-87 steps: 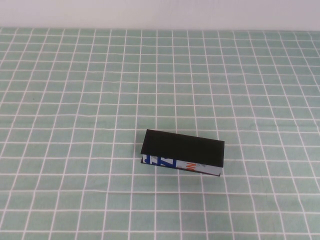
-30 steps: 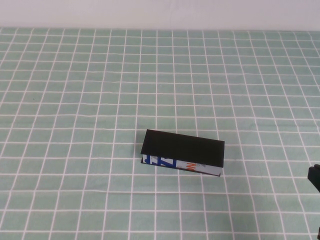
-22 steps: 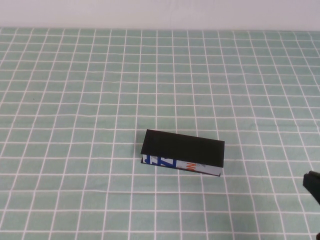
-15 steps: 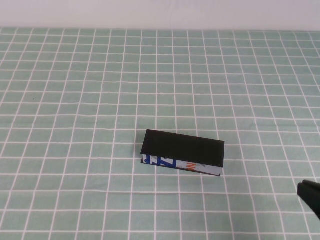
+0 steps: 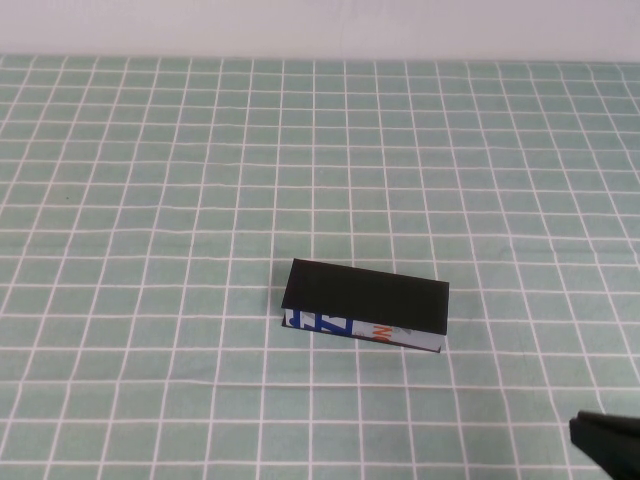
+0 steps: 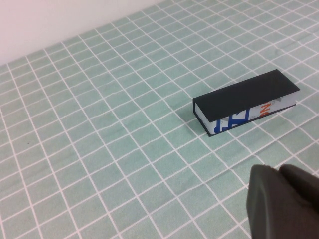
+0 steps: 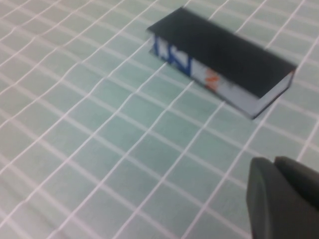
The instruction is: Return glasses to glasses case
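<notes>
right gripper (image 5: 608,446): matte black, blunt wedge. left gripper (image 6: 284,201): dark grey, rounded, smooth.

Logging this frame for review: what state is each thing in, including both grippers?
glasses case: lid shut, lying flat on the checked cloth, untouched.
glasses: not in view.
right gripper: shut, empty, at the near right edge, clear of the case.
left gripper: fingers together, empty, away from the case.
</notes>
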You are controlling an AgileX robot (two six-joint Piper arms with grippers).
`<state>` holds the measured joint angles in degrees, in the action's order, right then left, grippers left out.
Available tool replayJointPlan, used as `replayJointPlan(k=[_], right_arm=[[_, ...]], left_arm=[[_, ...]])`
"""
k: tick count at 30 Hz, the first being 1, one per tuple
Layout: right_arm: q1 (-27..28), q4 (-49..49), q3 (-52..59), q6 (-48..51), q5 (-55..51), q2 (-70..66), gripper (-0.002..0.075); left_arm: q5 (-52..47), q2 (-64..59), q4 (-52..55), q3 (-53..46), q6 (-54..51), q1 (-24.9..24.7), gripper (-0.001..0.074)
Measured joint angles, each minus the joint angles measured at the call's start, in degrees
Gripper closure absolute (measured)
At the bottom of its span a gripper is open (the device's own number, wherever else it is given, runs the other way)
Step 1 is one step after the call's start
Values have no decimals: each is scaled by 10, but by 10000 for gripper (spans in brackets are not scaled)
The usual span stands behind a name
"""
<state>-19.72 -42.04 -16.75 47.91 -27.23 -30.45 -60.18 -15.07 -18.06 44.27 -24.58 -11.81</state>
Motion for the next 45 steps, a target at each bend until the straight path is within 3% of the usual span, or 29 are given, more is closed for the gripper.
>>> replayJointPlan(k=[15,20,28,33,39,45], right_arm=[[0,2,0,-1,-97,0,739],[0,3,0,-1,-118,0,739],[0,3,0,-1,-124,0,739],[0,3,0,-1,-124,0,739],[0,4,0,-1,-124,0,739],[0,4,0,-1,-124,0,739]], left_arm=[[34,0,3,-25,-53,10,737],[109,15,13,-78,-72,10,737],[319,40,20,-225,-75,10,737],[356,50,29,-311,-74,10,737],[406,85,62,-386,15,10,737],[431,124,176,-438,172,10,737]])
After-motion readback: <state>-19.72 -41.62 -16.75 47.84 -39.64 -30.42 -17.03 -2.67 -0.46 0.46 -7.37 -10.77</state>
